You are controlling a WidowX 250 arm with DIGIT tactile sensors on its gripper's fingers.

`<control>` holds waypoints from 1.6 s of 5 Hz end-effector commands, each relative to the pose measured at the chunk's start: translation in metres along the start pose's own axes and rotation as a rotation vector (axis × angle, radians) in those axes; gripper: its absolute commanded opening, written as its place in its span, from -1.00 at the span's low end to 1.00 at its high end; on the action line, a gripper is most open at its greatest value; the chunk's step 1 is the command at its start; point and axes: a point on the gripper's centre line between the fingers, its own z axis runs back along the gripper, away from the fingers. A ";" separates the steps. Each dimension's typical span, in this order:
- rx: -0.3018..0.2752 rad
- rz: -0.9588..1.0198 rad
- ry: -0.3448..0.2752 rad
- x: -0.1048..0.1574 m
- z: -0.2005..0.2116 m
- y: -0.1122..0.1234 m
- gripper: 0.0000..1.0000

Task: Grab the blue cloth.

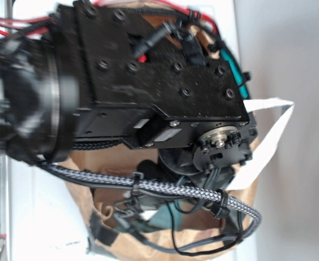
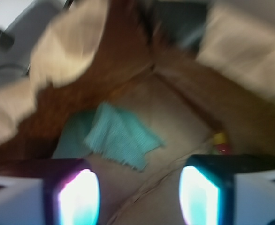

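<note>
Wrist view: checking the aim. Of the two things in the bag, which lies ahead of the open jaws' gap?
The teal cloth, waffle-textured, in the middle. The small yellow-red thing sits far to the image's right, off the gap.

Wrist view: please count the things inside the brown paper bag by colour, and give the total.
Teal: 1, the blue cloth, lying on the bag floor.
Yellow and red: 1, a small blurred item by the right wall; what it is cannot be told.
Total: 2.
The open gripper is not counted.
</note>
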 end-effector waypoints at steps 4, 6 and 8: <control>-0.167 -0.807 0.020 0.040 -0.044 -0.042 1.00; -0.196 -0.864 0.045 0.045 -0.054 -0.049 1.00; -0.196 -0.864 0.045 0.045 -0.054 -0.049 1.00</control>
